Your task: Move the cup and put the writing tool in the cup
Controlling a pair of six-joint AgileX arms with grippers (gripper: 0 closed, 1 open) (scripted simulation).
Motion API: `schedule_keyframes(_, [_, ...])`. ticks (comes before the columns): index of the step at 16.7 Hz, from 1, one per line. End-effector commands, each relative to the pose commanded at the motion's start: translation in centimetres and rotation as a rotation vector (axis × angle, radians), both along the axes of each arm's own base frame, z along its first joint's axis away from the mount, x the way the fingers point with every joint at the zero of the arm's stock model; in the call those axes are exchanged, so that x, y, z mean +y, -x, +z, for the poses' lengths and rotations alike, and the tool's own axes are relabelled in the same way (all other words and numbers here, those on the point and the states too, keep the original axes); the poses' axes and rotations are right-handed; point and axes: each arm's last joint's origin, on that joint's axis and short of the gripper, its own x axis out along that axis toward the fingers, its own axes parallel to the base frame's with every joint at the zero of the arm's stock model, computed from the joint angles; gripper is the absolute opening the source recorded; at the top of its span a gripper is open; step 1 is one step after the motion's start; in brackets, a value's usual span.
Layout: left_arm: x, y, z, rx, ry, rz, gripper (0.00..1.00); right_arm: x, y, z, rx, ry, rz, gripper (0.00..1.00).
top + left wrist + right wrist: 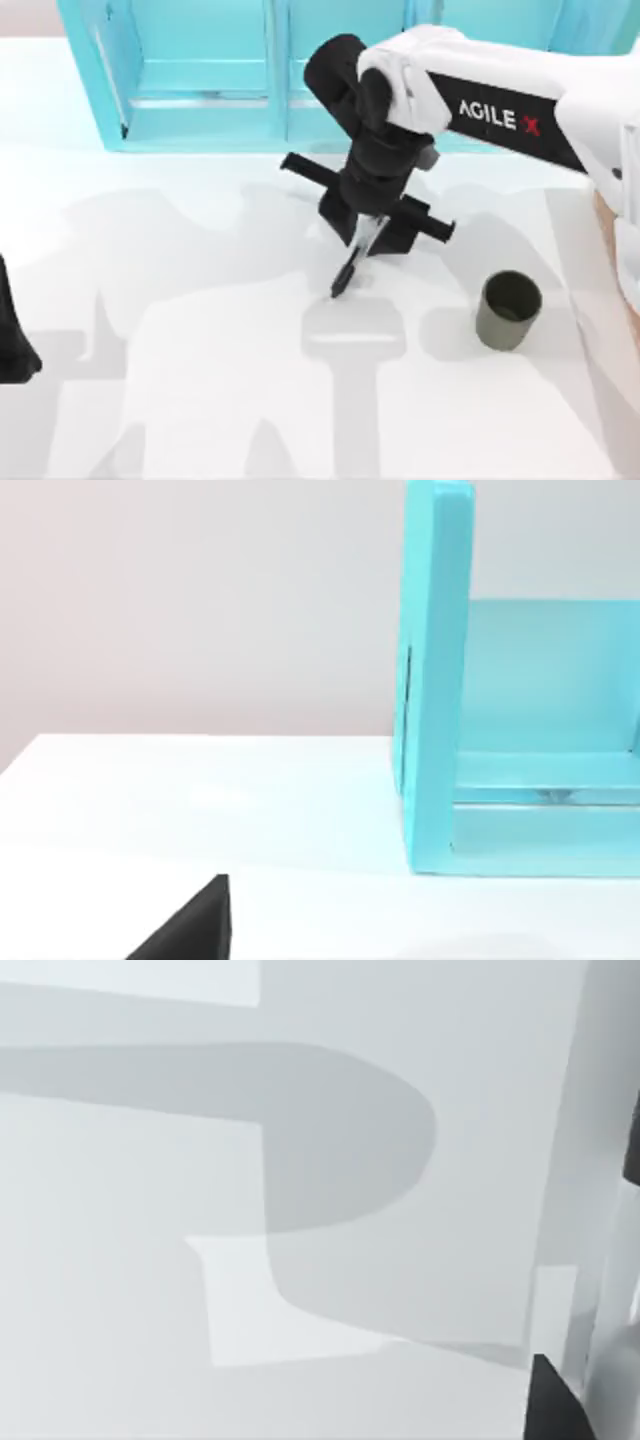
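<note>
The black-tipped marker (352, 262) hangs tilted, well left of the upright olive cup (508, 310).

Rendered tabletop test bench
A bare white table (200, 400), a turquoise shelf unit (200, 80) behind, plain wall; probably a simulated lab.

The right arm (560, 95) is a thick white tube with a black panel along its side, lettered "AGILE" in white and closed by a red X. Its wrist is a bulky matte black block, and the right gripper (365, 230) below is black too, with a long crossbar. The left arm (12, 340) is a dark black shape.
</note>
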Motion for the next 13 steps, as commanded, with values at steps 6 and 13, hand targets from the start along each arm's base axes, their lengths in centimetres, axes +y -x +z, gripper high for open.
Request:
schedule_keyframes(6, [0.0,0.0,0.0,0.0,0.0,0.0,1.0,0.3,4.8,5.9,-0.011,-0.006,0.001,0.0])
schedule_keyframes(13, [0.0,0.0,0.0,0.0,0.0,0.0,1.0,0.1,9.9,10.0,-0.001,-0.001,0.0,0.0])
